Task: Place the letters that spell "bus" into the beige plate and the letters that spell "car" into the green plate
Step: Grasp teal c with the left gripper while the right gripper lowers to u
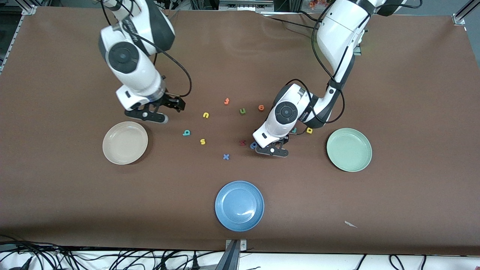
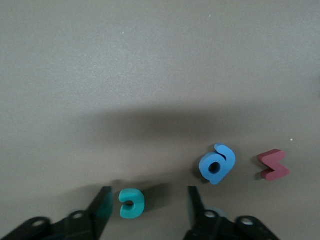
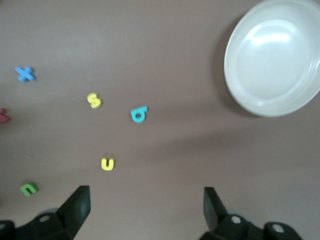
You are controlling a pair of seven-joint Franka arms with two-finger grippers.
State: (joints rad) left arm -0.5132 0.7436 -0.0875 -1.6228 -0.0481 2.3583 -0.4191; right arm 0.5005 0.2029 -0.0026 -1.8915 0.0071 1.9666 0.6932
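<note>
My left gripper is down at the table, open, with the teal "c" lying between its fingers and a gap on each side. The "c" is hidden in the front view. The teal "r", half covered by the left arm, and the yellow "a" lie near the green plate. My right gripper hangs open and empty above the table beside the beige plate. Teal "b", yellow "u" and yellow "s" lie loose mid-table.
A blue "p"-like letter and a red "z" lie close beside the left gripper. Blue "x", green "u", orange "o" and orange "t" are scattered mid-table. A blue plate sits nearest the camera.
</note>
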